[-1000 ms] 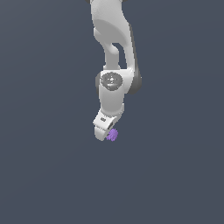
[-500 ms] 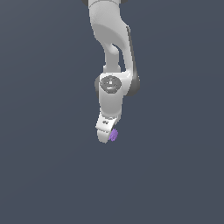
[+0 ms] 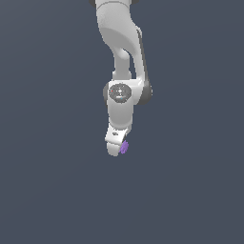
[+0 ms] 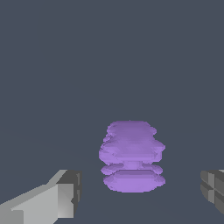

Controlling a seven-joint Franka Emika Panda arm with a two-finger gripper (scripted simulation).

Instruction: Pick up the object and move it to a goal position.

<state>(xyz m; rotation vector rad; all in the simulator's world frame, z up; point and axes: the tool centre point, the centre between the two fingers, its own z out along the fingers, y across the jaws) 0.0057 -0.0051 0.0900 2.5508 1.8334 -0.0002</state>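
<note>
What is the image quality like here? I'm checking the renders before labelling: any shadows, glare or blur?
Exterior view: flat even light, no cast shadows or glare, only soft shading on the white arm; the purple object is tiny beside the gripper. Wrist view: object large, edges stair-stepped and slightly soft; fingers cropped at the frame.

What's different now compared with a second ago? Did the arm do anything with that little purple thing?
The arm has sunk slightly, bringing its gripper closer down around the purple object. It has not taken hold: in the wrist view the fingers stand wide apart, clear of the object. The object itself appears not to have moved.
</note>
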